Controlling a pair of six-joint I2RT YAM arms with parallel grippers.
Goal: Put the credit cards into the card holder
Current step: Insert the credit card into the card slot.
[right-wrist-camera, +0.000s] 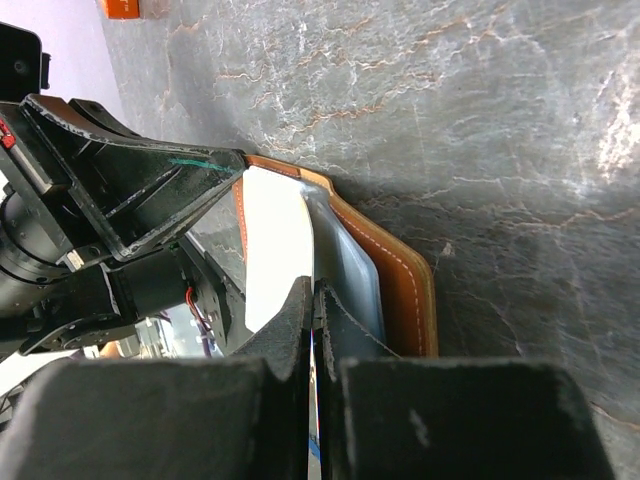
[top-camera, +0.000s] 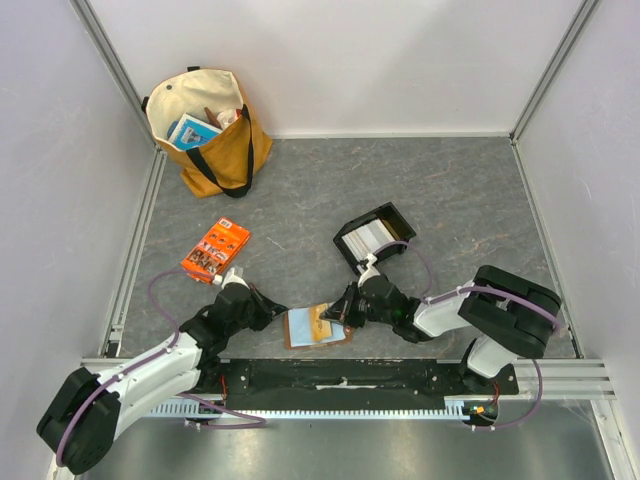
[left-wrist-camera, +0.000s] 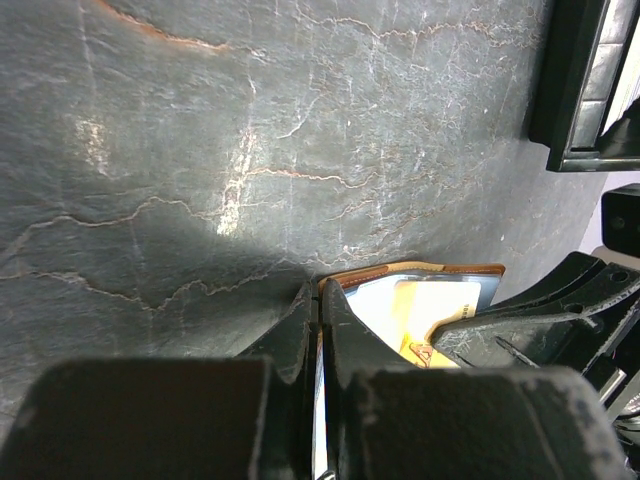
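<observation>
While the grey, veined table [top-camera: 450, 200] takes up most of the overhead view, the left arm [top-camera: 150, 375] and the right arm [top-camera: 470, 305] reach in from its near edge and meet near the front centre. At the far left corner stands a cream and mustard tote bag [top-camera: 215, 150], its mouth open, with a blue-and-white item [top-camera: 192, 132] showing inside. Near the middle a black tray [top-camera: 350, 232] lies at an angle, and a stack of pale credit cards [top-camera: 368, 237] rests in it. Well to its left, an orange packet [top-camera: 215, 250] lies flat.

The card holder [top-camera: 315, 332] lies open and flat close to the near edge, between the 2 grippers, with its brown rim outward and its paler pockets facing up. The left gripper [top-camera: 275, 312] sits low at the holder's left edge. The right gripper [top-camera: 338, 312] comes in over its right side.

From the left wrist, the fingers [left-wrist-camera: 300, 330] are pressed together with their tips touching the holder's brown rim. A thin pale sliver shows between them, and I cannot tell whether it is a card. From the right wrist, the fingers [right-wrist-camera: 350, 330] are likewise closed together. Their tips rest on the white-to-blue-grey surface inside the holder, just within the stitched brown edge. Whether that surface is a card or a pocket is unclear. Yellow print shows inside the holder.
</observation>
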